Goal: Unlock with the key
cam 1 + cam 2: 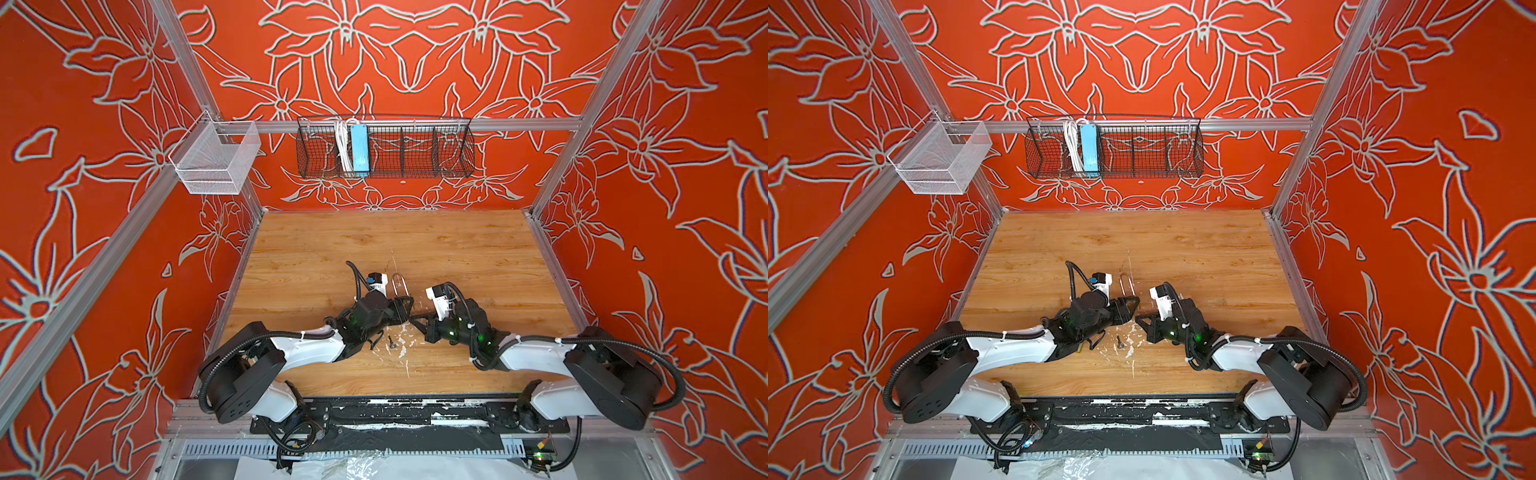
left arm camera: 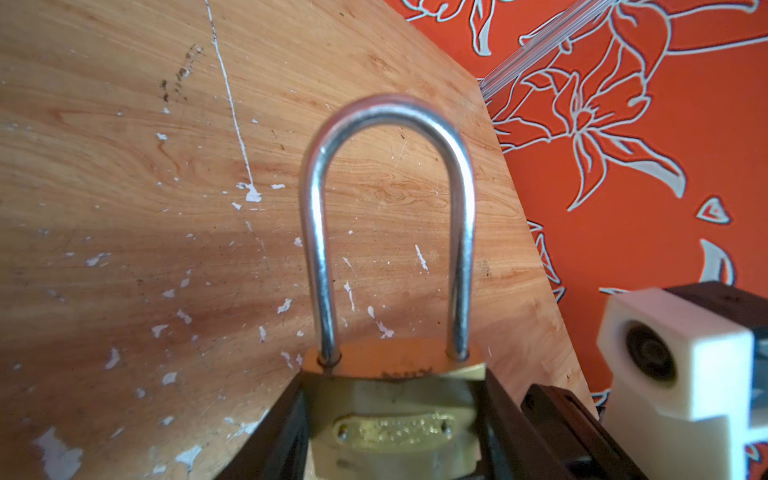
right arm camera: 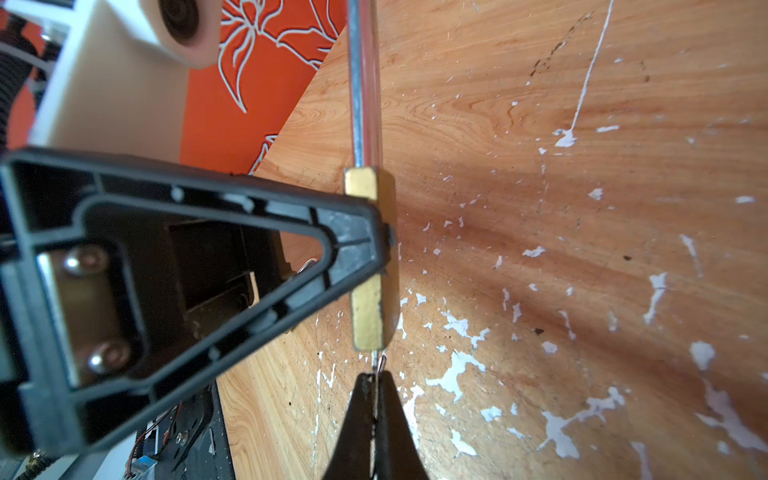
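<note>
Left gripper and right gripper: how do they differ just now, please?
The left gripper clamps the brass padlock, jaws held apart by its body; the right gripper is pinched shut on the thin key. The left grips the padlock's sides; the right faces its bottom end. Both are black.

Padlock (image 2: 392, 419) in left claw (image 1: 402, 308), key (image 3: 381, 364) in right claw (image 3: 376, 399) just beside it.

A light-brown, wood-grain desk (image 1: 316, 249) (image 1: 1204, 249) with a flat rectangular top shows in both top views. Its near middle is scuffed with white flecks of chipped paint (image 1: 401, 351) (image 3: 457, 365), and a thin white scratch (image 2: 228, 91) runs from them toward the far edge. One small dark metal object (image 1: 392, 341) (image 1: 1120, 342), too small to identify, lies on the wood among the flecks.
</note>
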